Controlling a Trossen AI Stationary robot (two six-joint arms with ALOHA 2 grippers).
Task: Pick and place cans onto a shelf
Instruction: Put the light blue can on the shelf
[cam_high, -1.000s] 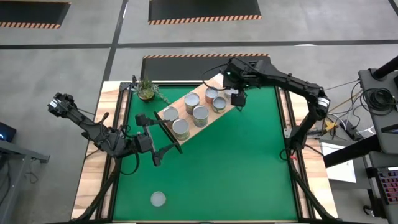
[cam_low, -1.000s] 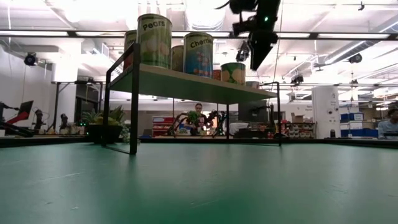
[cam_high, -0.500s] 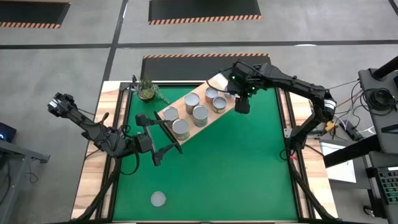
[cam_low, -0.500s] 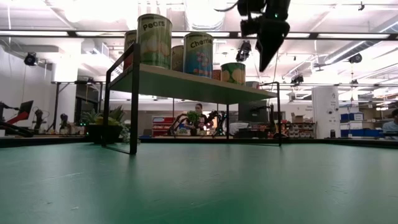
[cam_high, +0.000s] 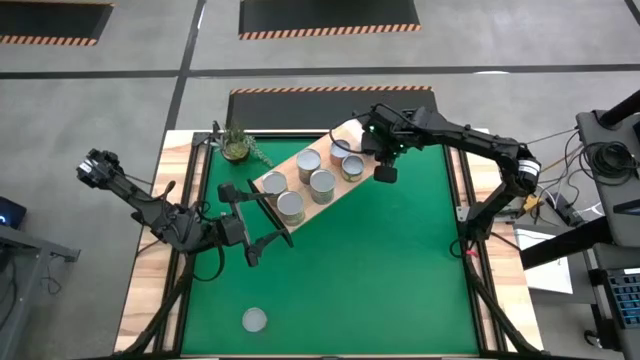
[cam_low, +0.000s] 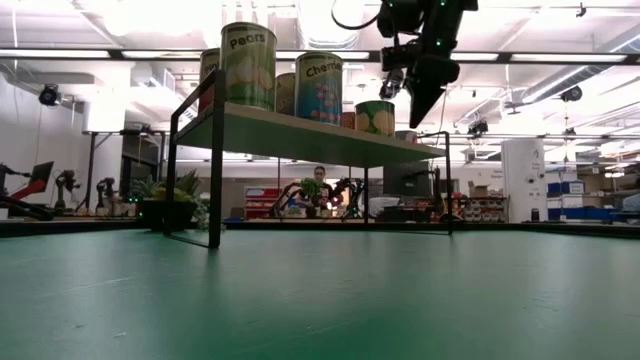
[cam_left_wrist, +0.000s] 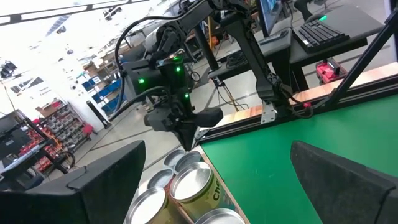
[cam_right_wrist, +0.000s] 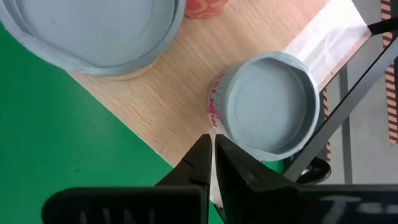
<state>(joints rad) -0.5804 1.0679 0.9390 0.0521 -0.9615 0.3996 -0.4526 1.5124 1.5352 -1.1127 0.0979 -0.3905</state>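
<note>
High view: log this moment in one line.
right gripper: shut, empty, beside light-wood shelf | left gripper: open, idle | silver-topped can: on green mat

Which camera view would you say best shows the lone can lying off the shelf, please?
The high view: the lone can sits on the green mat near the front edge, far from the shelf. The low view and both wrist views do not show it.

Potted plant (cam_high: 236, 146) at the green mat's (cam_high: 380, 270) far-left corner
</note>
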